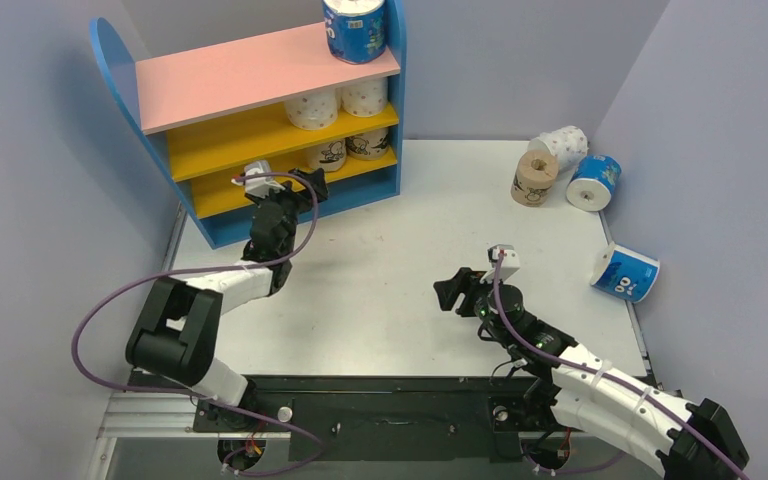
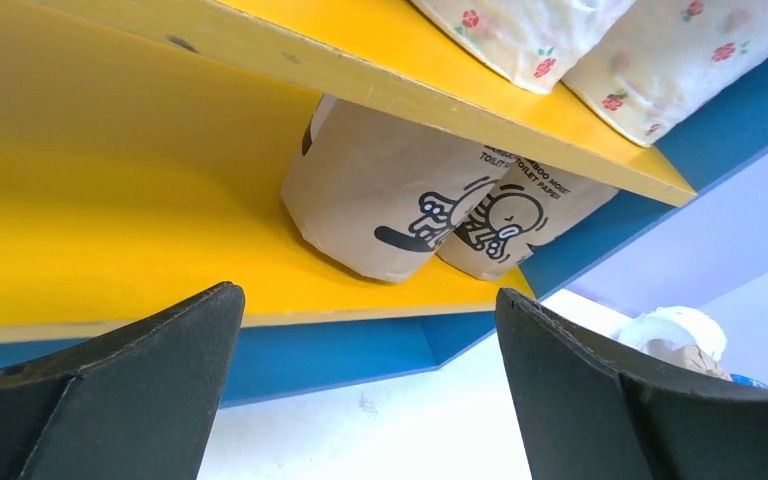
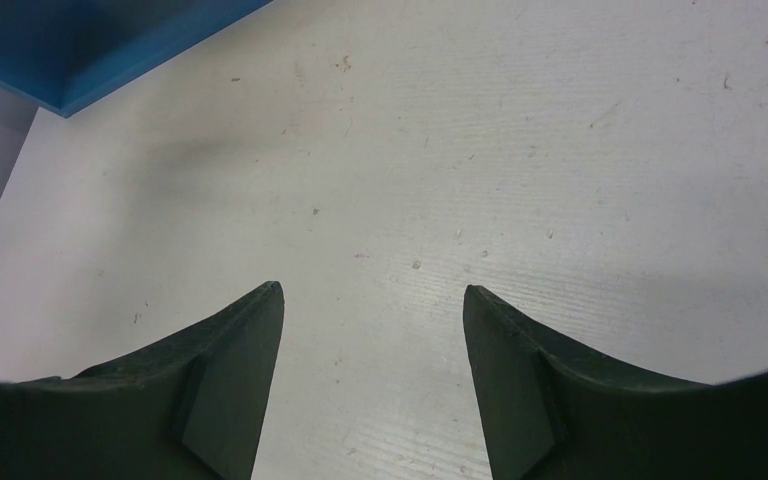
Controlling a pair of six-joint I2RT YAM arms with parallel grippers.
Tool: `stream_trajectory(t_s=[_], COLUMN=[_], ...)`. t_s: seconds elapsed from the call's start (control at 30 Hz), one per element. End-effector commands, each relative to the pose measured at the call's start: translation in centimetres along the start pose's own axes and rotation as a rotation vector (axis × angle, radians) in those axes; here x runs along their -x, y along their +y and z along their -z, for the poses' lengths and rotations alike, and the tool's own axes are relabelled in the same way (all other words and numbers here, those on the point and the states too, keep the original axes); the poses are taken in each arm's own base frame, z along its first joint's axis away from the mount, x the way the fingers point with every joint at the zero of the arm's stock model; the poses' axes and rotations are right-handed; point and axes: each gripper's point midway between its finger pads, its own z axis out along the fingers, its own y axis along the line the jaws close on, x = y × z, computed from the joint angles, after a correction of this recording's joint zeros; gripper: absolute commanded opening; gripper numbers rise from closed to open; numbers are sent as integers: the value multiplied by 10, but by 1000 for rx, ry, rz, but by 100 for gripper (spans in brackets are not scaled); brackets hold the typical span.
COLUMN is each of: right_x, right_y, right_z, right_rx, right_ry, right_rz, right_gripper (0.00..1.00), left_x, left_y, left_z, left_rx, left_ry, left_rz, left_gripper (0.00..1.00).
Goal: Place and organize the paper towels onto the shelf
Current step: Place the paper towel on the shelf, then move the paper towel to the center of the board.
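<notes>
Hovering at shelf (image 1: 220, 80), left fingers (image 2: 110, 400) wide, empty, facing tan rolls (image 2: 380, 200) grouped by print; right fingers (image 3: 210, 390) apart, empty over surface (image 3: 460, 150)

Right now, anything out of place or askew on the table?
Yes. Four rolls are off the shelf, on the table's right side: a tan roll standing upright, a dotted white roll and a blue roll tipped over in a cluster, and a second blue roll tilted by the right wall. Nothing looks damaged.

i note left arm (image 1: 222, 286) and right arm (image 1: 600, 398): white-and-black links, purple cables (image 1: 77, 340), black wedge fingers (image 2: 110, 400), white wrist cameras (image 1: 256, 181).
</notes>
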Motion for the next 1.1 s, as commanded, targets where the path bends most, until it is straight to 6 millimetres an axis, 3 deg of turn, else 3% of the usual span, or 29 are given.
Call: stream_trajectory(t_s=[0.0,0.03,0.07,0.1,0.17,0.2,0.23,0.27,0.3,0.4,0.43,0.47,0.57,0.67,0.9,1.07], right_x=[15,16,17,18,19,20,21,21,23,30,32,34,40,45,95,141], right_y=[10,10,10,9,8,7,5,4,2,-6,-7,-12,-22,-31,-43,-84], right_z=[4,5,5,6,7,7,8,8,8,10,11,11,11,10,7,16], right_rx=[36,34,34,31,22,19,10,3,-11,-55,-67,-93,-158,-235,-331,-450], right_ry=[-48,-51,-53,-57,-64,-67,-71,-74,-85,-113,-121,-137,-167,-157,-189,-316], right_rz=[-6,-2,-1,0,-1,-1,-1,-3,-7,-22,-27,-39,-63,-47,-132,-260], right_gripper=[62,62,62,62,62,62,62,62,62,62,62,62,63,62,63,63], left_x=[30,23,31,21,22,13,15,8,10,0,6,-1,-1,-14,-59,-80], left_y=[-18,-13,-23,-18,-33,-25,-37,-29,-37,-26,-31,-20,-15,-5,-5,-8], left_z=[24,32,41,50,74,82,94,102,112,138,146,155,175,194,226,239], left_rx=[-38,-23,-48,-34,-50,-9,-32,6,-13,30,14,42,37,43,14,0], left_ry=[-33,-1,-10,34,74,120,131,170,178,244,236,259,271,316,460,500], left_rz=[41,32,44,32,23,-18,-24,-66,-74,-120,-105,-122,-94,-69,-34,8], left_gripper=[96,96,96,96,96,96,96,96,96,96,96,96,96,96,96,96])
